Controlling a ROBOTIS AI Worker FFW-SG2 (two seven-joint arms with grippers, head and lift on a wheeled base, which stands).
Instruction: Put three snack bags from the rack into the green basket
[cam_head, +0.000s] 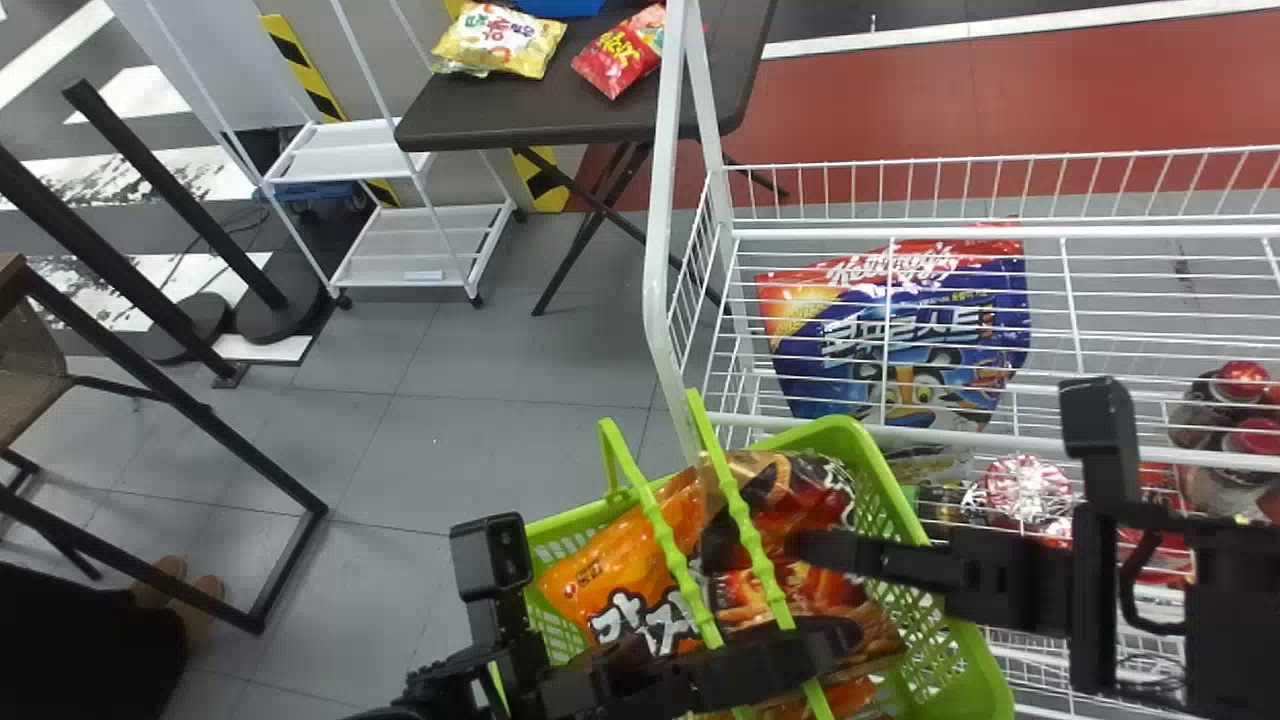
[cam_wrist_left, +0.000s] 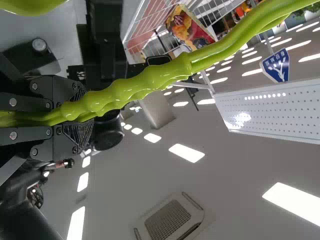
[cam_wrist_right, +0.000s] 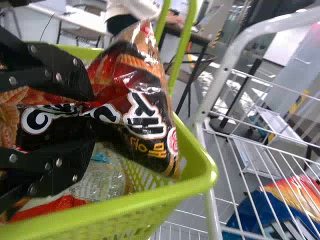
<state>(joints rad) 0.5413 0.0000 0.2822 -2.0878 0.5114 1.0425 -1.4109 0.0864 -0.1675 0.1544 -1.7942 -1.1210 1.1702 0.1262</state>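
"First, state the condition of the right gripper (cam_wrist_right: 92, 114)."

"Its fingers are partly open and still opening. They straddle the black snack bag (cam_wrist_right: 127, 132) across its middle; one end stands out past the tips."

"And the left gripper (cam_wrist_left: 84, 121)?"

"Closed around a green handle (cam_wrist_left: 140, 83), near the bottom centre of the head view. Hold it firm; it steadies the basket (cam_head: 885, 480)."

"Locate the bag relative to the basket."

"Head view, lower right of centre: over the basket's opening, by the handles, near the far rim. The orange snack bag (cam_head: 600, 565) lies in the basket, left of it. The total inside cannot be counted with certainty."

"What is the procedure?"

"The step in hand is judged to be placement. Align the bag inside the rim and clear of both handles. Let the contents support it, then finish parting the fingers slowly and withdraw straight back."

"Cautions?"

"A protruding end may catch on a handle or fold over the rim. The slick film may slip if released high. On withdrawal, avoid the white rack (cam_head: 657, 270), upper right, where the red and blue bag (cam_head: 850, 345) sits behind the wires."
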